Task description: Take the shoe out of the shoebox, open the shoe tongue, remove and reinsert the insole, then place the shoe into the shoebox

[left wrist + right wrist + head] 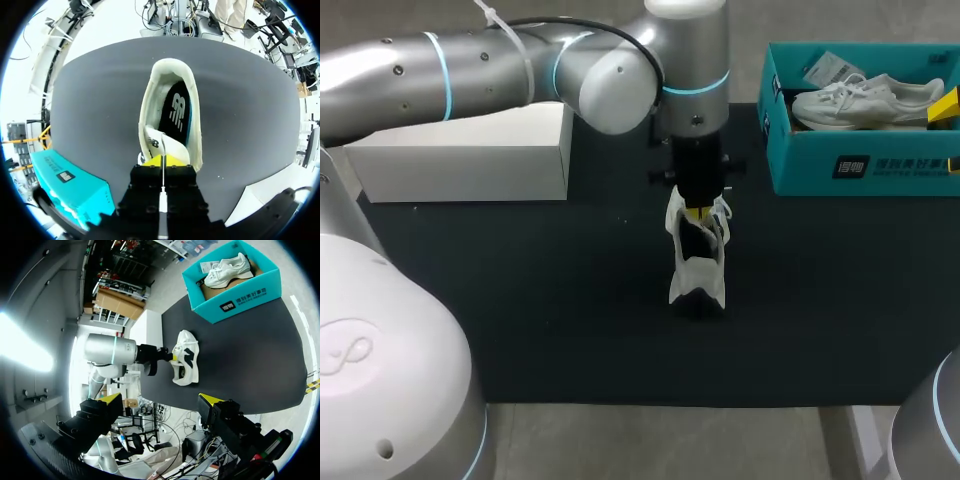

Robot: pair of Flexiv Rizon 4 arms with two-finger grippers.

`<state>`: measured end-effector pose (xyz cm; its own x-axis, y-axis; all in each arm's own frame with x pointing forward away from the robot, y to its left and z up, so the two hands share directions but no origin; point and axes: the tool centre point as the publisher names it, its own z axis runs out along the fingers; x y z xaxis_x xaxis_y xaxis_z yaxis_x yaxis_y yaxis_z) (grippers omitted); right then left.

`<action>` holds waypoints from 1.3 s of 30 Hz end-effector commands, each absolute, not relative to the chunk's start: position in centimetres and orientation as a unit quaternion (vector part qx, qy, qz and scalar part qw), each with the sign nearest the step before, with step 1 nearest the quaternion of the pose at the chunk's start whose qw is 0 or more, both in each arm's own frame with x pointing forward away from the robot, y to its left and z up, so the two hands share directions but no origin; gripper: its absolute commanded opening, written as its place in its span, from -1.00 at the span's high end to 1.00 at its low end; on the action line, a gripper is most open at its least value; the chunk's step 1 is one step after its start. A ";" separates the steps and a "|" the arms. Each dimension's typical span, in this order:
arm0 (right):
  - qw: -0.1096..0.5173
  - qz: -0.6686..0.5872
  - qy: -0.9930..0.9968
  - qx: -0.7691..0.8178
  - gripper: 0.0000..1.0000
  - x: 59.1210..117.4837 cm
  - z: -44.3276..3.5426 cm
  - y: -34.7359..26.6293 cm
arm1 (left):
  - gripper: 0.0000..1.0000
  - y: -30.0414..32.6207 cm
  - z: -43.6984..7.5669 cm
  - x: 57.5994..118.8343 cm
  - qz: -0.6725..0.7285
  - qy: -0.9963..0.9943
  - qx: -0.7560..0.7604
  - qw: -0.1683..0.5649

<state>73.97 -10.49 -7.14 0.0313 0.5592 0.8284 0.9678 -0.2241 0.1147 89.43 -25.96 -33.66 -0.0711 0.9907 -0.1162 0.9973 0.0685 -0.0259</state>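
A white shoe (697, 268) stands on the black mat (540, 300) at the table's middle. My left gripper (697, 211) comes down onto it from above, shut on the shoe's tongue (159, 142) with its yellow tips (172, 160). The left wrist view looks into the shoe's mouth, where the black insole (175, 112) lies inside. The teal shoebox (865, 160) sits at the back right and holds a second white shoe (875, 100). My right gripper (161, 405) hangs open and empty, far from the shoe (186, 362) and the shoebox (235, 300).
A white box (470, 155) lies at the back left on the mat's edge. The mat's front and right parts are bare. My left arm (520, 70) spans the back left of the table.
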 end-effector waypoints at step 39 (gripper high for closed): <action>0.255 -0.400 -0.569 -0.672 -1.00 74.1 -7.2 -10.5 | 1.00 -24.3 -28.6 86.4 -0.002 0.811 0.585 0.024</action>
